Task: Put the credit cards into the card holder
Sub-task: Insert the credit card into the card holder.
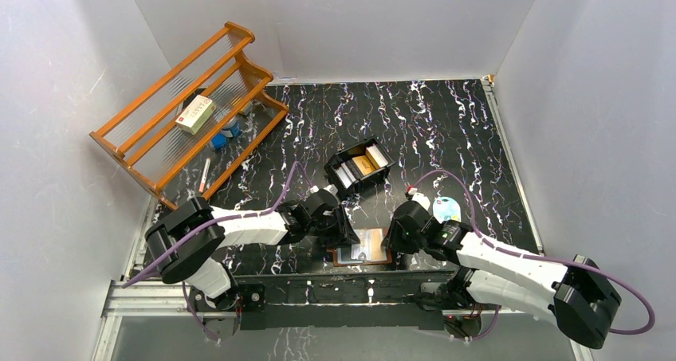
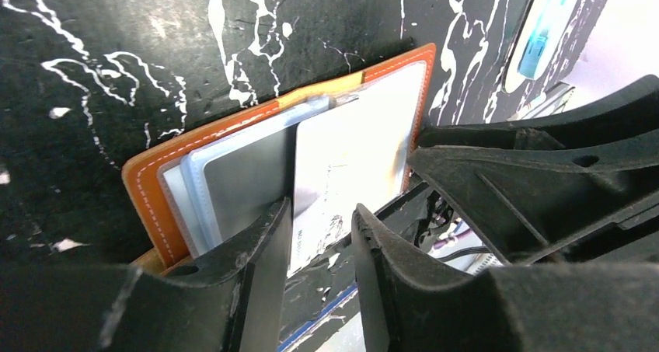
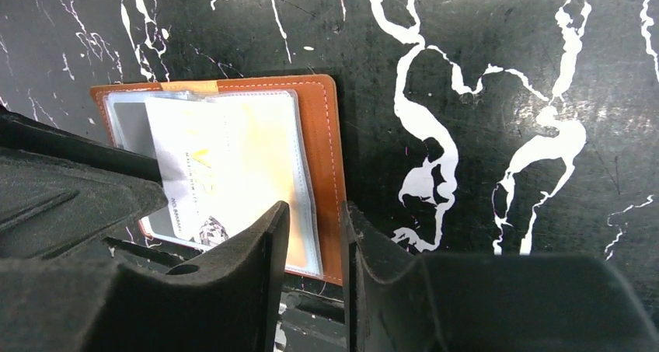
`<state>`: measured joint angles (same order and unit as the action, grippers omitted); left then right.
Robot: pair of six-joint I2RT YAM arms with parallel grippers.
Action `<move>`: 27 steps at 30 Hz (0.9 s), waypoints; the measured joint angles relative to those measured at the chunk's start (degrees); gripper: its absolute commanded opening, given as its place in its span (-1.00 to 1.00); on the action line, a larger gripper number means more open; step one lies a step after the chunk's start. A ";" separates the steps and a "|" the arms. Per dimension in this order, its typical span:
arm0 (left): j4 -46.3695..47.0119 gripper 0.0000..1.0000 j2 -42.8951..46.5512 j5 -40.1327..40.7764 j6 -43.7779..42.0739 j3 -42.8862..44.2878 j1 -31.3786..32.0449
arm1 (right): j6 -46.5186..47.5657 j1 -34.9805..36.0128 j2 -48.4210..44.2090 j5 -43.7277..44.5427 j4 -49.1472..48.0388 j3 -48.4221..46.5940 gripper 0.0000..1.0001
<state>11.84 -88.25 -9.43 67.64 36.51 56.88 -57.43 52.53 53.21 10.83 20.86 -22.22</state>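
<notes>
The brown leather card holder point(image 1: 363, 249) lies open and flat near the table's front edge, its pale clear sleeves facing up. It also shows in the left wrist view point(image 2: 148, 189) and the right wrist view point(image 3: 322, 134). A white-silver credit card point(image 2: 350, 158) lies slightly tilted on the sleeves, its printed face showing in the right wrist view point(image 3: 210, 165). My left gripper point(image 1: 344, 235) is at the holder's left side, jaws apart, with the card's end between the fingertips point(image 2: 322, 228). My right gripper point(image 1: 392, 237) is at the holder's right edge point(image 3: 312, 224), jaws narrowly apart. More cards, orange-gold point(image 1: 367, 163) and white, stand in the black tray.
The black open-top tray point(image 1: 343, 182) stands just behind the holder. An orange wooden rack point(image 1: 187, 98) at the back left carries a cream and pale-green packet point(image 1: 195, 114). A round white-and-blue object point(image 1: 446, 209) lies beside my right arm. White walls enclose the table.
</notes>
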 measured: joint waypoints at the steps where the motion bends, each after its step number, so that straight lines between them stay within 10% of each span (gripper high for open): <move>1: -0.59 -0.32 0.33 0.28 -0.11 0.02 0.07 | 0.09 0.00 -0.39 0.00 0.22 0.00 -0.27; 27: -4.59 -0.49 -5.38 0.76 -3.61 6.40 2.60 | -2.91 -0.07 -0.72 -4.37 -7.41 4.37 -0.35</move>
<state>7.25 -93.62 -8.67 64.03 42.92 59.48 -60.34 52.47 52.49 6.46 13.45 -17.85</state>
